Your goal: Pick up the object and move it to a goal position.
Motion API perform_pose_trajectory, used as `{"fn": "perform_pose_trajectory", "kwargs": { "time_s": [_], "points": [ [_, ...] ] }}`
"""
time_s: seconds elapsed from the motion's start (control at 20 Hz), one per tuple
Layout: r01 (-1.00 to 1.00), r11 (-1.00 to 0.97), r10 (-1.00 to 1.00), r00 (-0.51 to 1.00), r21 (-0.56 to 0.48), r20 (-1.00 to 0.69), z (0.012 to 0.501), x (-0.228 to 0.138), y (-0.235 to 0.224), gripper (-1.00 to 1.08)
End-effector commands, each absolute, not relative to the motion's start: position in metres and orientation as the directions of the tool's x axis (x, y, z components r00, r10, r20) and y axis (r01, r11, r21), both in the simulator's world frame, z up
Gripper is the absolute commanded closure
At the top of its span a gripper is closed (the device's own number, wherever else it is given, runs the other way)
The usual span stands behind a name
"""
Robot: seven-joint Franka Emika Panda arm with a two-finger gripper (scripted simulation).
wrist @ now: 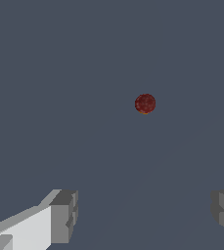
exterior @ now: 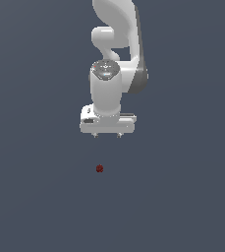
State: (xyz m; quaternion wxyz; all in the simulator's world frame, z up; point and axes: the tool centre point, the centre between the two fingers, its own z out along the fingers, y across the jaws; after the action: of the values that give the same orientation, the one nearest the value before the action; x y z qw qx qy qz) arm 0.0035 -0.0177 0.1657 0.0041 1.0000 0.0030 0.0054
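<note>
Gripper (exterior: 107, 135) points downward, jaws spread wide with nothing between them. The object (exterior: 99, 169), a small dark red ball, lies on the plain grey floor (exterior: 30, 197), well apart from the fingers (wrist: 62, 217). No contact between gripper and object.

Small dark red round ball (wrist: 145, 103) lies on plain grey-blue surface (wrist: 59, 73), well apart from white gripper (wrist: 143, 215); grey finger pads (wrist: 64, 217) spread wide, nothing between them.
</note>
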Motion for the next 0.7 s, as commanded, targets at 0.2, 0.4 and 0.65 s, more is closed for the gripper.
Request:
{"fn": "perform_pose_trajectory", "kwargs": {
  "time_s": [0.2, 0.4, 0.65],
  "points": [
    [0.031, -0.999, 0.031, 0.999, 0.011, 0.02, 0.171, 0.007, -0.011, -0.92],
    [0.079, -0.997, 0.079, 0.996, 0.018, 0.037, 0.181, 0.012, 0.002, -0.92],
    [0.079, -0.997, 0.079, 0.996, 0.018, 0.038, 0.181, 0.012, 0.002, -0.92]
  ]
}}
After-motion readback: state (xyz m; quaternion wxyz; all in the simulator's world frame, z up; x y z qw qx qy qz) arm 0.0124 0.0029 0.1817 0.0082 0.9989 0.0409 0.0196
